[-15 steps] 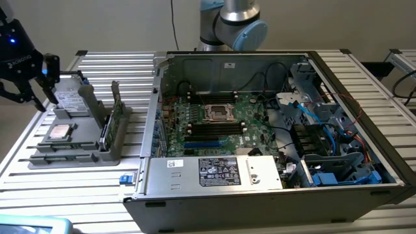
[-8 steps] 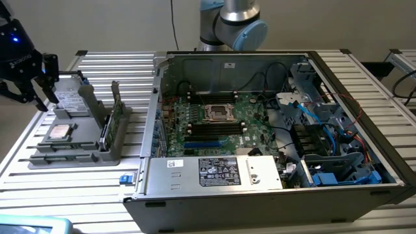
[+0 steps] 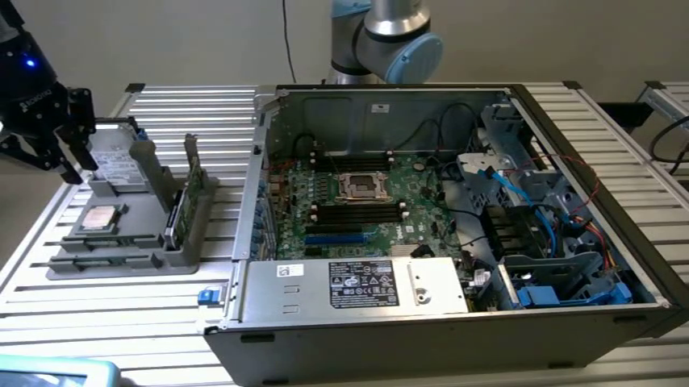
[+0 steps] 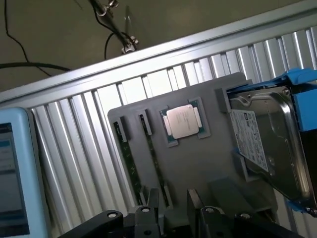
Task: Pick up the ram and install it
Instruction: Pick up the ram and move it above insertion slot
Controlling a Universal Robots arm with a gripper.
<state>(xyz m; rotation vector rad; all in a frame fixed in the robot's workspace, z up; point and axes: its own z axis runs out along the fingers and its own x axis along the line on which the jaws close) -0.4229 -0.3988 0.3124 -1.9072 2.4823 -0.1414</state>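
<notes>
While the gripper [image 3: 56,157] hangs part open and empty near the far end of the grey parts holder [image 3: 129,266] on the table [image 3: 108,314], the ram [image 4: 128,163] stands on edge in a narrow slot of that holder. A second like stick [image 4: 154,161] is just beside it, and the silver processor [image 4: 182,121] comes next along. A hard drive [image 4: 262,144] occupies the holder's other end; the open computer case [image 3: 453,322] sits at the exterior view's right. Likely faults: jaws straddling both sticks at once, since they stand close; a skewed pull binding the thin board in its slot; the gripper catching the tall bracketed card [image 3: 189,189] on descent
</notes>
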